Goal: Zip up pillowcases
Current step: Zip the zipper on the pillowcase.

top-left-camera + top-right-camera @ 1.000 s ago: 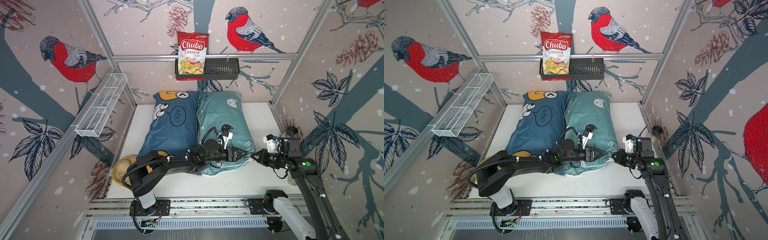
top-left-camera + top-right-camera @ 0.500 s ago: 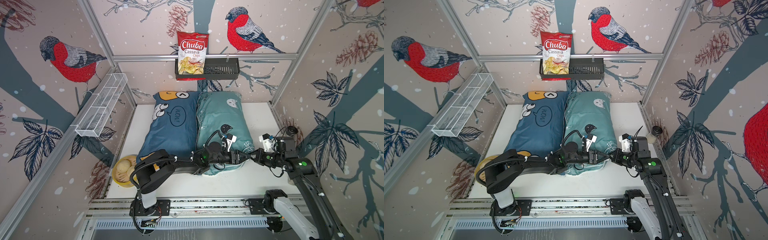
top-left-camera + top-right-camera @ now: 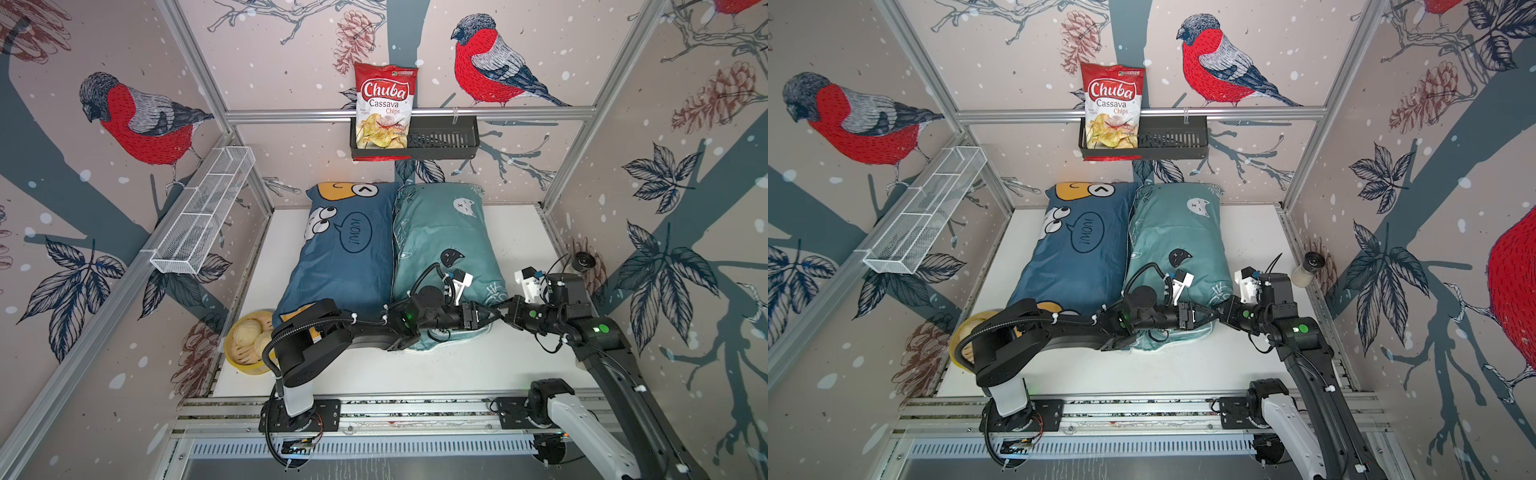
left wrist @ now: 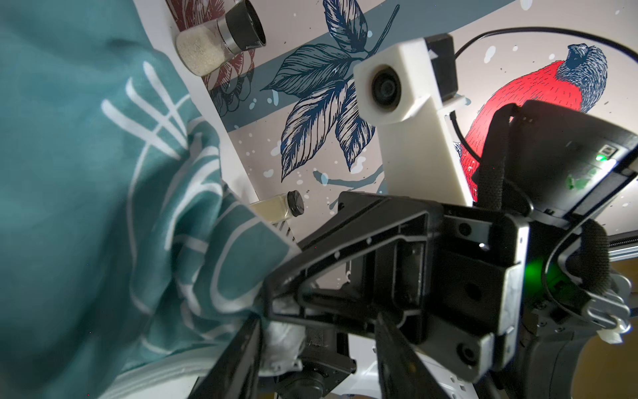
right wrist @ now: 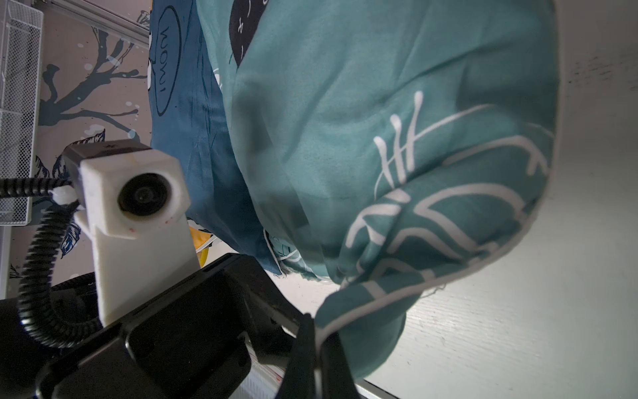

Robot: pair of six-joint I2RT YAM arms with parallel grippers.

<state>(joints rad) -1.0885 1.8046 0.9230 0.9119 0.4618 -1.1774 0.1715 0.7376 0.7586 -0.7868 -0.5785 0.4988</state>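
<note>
White tabletop (image 3: 519, 232) beside teal pillowcase (image 3: 436, 237) edge

Table (image 3: 525, 232) bare right of teal pillowcase (image 3: 436, 232); bun basket (image 3: 246, 347) crowds left front corner, shaker (image 3: 583, 262) by right wall.

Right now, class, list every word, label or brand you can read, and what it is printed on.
"Chuba": red chips bag in the black wall basket.
"Cassava Chips": same bag, under the brand.
"WOW!": speech bubble on the dark blue pillowcase, upside down in both top views.
Small print on the bag: too small to read.
</note>
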